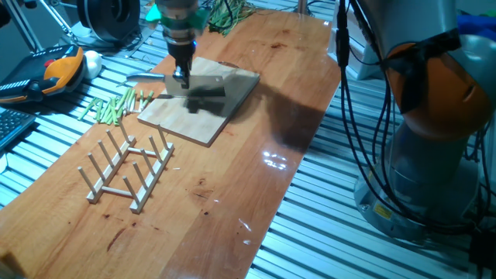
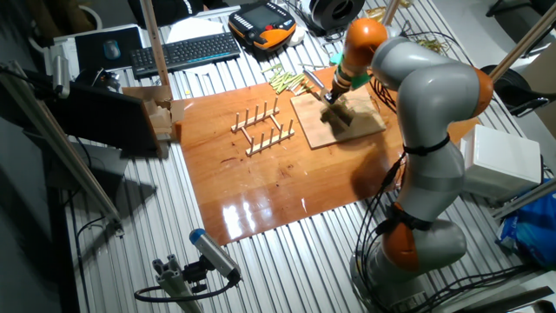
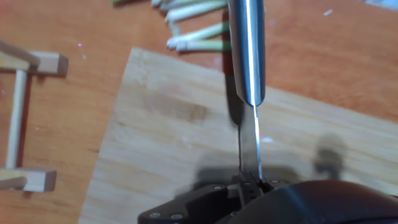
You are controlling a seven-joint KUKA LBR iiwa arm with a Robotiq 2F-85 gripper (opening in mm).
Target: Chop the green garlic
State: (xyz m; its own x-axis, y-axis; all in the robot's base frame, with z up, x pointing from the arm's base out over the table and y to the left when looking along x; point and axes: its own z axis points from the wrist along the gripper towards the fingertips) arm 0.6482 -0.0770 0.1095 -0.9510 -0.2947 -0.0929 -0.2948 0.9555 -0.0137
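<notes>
My gripper (image 1: 180,76) is over the left part of the wooden cutting board (image 1: 205,101) and is shut on a steel knife (image 1: 146,77). In the hand view the knife (image 3: 247,56) runs straight away from the gripper (image 3: 249,182), edge-on above the board (image 3: 168,130). No single pale-green stalk piece of green garlic shows on the board; it is hidden or out of view. Only a tiny whitish speck (image 3: 266,139) lies beside the blade. The gripper also shows in the other fixed view (image 2: 330,94).
A heap of green sticks (image 1: 116,105) lies on the table just left of the board, and shows in the hand view (image 3: 199,31). A wooden peg rack (image 1: 128,167) stands in front of it. Long dark-green stalks (image 1: 229,12) lie at the back.
</notes>
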